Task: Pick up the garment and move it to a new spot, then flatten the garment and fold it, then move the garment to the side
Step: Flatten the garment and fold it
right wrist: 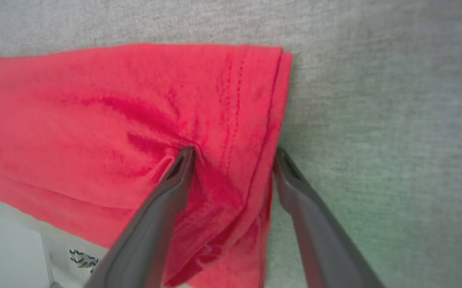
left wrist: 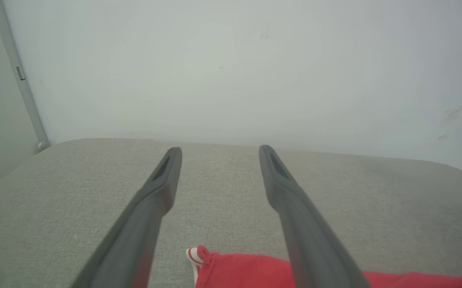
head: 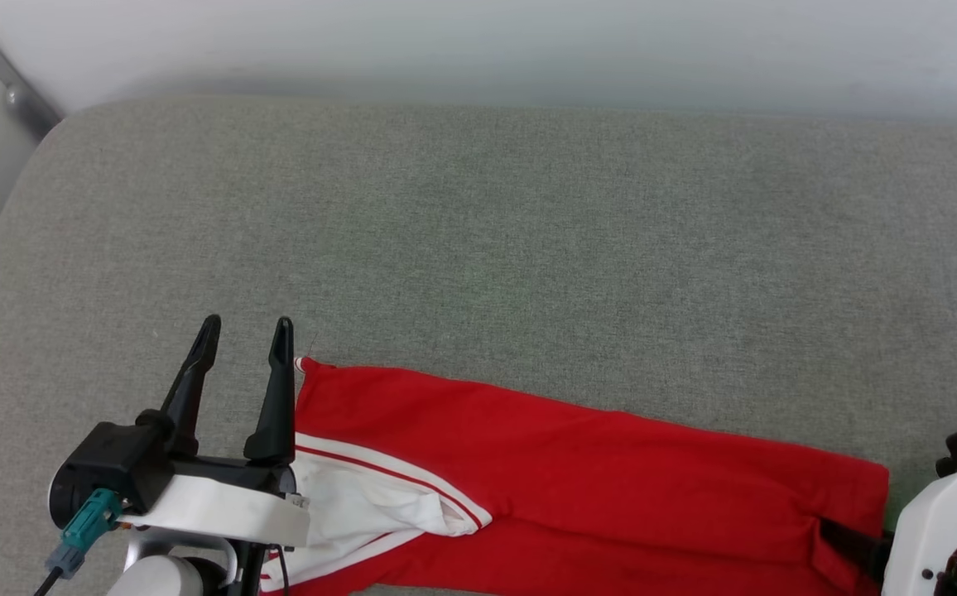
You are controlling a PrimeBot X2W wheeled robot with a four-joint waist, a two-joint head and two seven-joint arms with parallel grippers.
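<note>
Garment [head: 594,472] on grey fabric surface [head: 478,232] by pale wall [head: 478,41]; left gripper [head: 247,323] and right gripper [right wrist: 235,151] spread

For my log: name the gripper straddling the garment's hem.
The right gripper: fingers flank the garment hem, one dimpling it. The left gripper hangs by the sleeve end.

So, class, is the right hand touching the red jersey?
Touching. Right wrist view: one finger of the right hand dents the jersey, creases gathering at its tip.
</note>
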